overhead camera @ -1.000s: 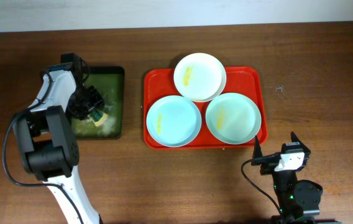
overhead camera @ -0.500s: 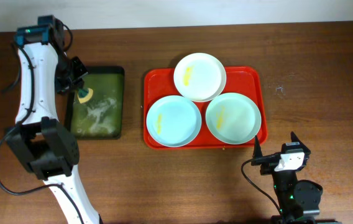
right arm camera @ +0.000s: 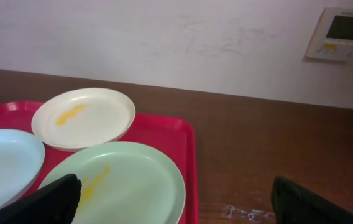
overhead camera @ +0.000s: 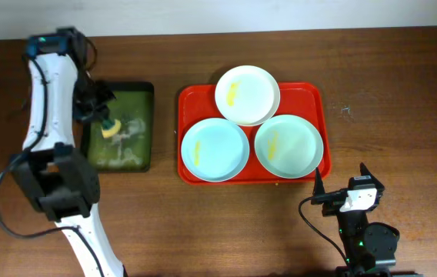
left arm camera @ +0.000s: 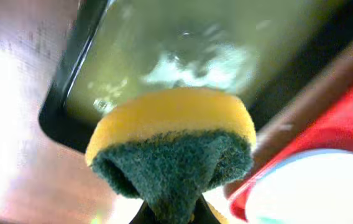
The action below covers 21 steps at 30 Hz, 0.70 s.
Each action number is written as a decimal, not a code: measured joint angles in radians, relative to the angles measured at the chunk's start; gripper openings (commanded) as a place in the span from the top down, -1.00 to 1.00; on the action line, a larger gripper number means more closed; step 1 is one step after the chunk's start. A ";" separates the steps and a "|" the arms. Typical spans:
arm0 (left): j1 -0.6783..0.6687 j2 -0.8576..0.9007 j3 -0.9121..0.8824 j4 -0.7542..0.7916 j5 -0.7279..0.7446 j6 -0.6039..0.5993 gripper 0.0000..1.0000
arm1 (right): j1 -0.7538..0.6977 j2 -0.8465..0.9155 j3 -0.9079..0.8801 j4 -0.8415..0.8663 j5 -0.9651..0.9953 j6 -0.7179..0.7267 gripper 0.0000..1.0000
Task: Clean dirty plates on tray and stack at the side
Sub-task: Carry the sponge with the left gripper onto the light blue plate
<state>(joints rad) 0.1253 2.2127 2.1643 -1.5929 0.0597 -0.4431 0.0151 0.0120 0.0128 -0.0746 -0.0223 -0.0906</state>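
The left end effector (overhead camera: pixel 105 121), clenched on the sponge (left arm camera: pixel 171 143), has risen above the dark green tray's (overhead camera: pixel 148 150) sudsy water. On the red tray the white plate (overhead camera: pixel 247 95), left aqua plate (overhead camera: pixel 215 149) and right aqua plate (overhead camera: pixel 287 145) lie unmoved, yellow-smeared. The right end effector (overhead camera: pixel 340 178) stays released above the counter (overhead camera: pixel 403 92), off the red tray's near right corner.

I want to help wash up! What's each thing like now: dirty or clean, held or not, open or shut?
White plate: yellow smear, overlapping tray's far rim.
Left aqua plate: yellow smear, on tray.
Right aqua plate: yellow smear, on tray.
Sponge: pinched in left claw, over green tray.
Green tray: wet, foamy.
Left claw: shut on sponge.
Right claw: open, empty.
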 measured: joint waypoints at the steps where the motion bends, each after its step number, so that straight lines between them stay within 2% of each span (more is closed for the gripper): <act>1: -0.001 -0.016 0.072 -0.014 0.032 0.018 1.00 | 0.000 0.000 0.000 0.000 0.000 0.000 -0.97; 3: -0.017 -0.043 0.116 -0.017 0.068 0.034 1.00 | 0.000 0.000 0.000 0.000 0.000 0.000 -0.96; 7: -0.166 -0.115 0.128 -0.029 0.121 0.068 1.00 | 0.000 0.000 0.000 0.000 0.000 0.000 -0.97; 10: -0.361 -0.119 -0.049 0.113 0.139 0.084 1.00 | 0.000 0.000 0.000 0.000 0.000 0.000 -0.97; 12: -0.443 -0.116 -0.160 0.225 0.144 0.083 1.00 | 0.000 0.000 0.000 0.000 0.000 0.000 -0.97; 15: -0.582 -0.111 -0.383 0.470 0.147 0.043 1.00 | 0.000 0.000 0.000 0.000 0.000 0.000 -0.97; 17: -0.632 -0.108 -0.481 0.582 0.150 0.028 1.00 | 0.000 0.000 0.000 0.001 0.000 0.000 -0.97; 20: -0.657 -0.108 -0.557 0.650 0.090 -0.038 0.98 | 0.000 0.000 0.000 0.000 0.000 0.000 -0.97; 21: -0.657 -0.108 -0.570 0.651 0.059 -0.064 0.84 | 0.000 0.000 0.000 0.000 0.000 0.000 -0.97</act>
<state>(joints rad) -0.5316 2.1052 1.5944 -0.9417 0.1184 -0.5072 0.0151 0.0120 0.0128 -0.0746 -0.0227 -0.0906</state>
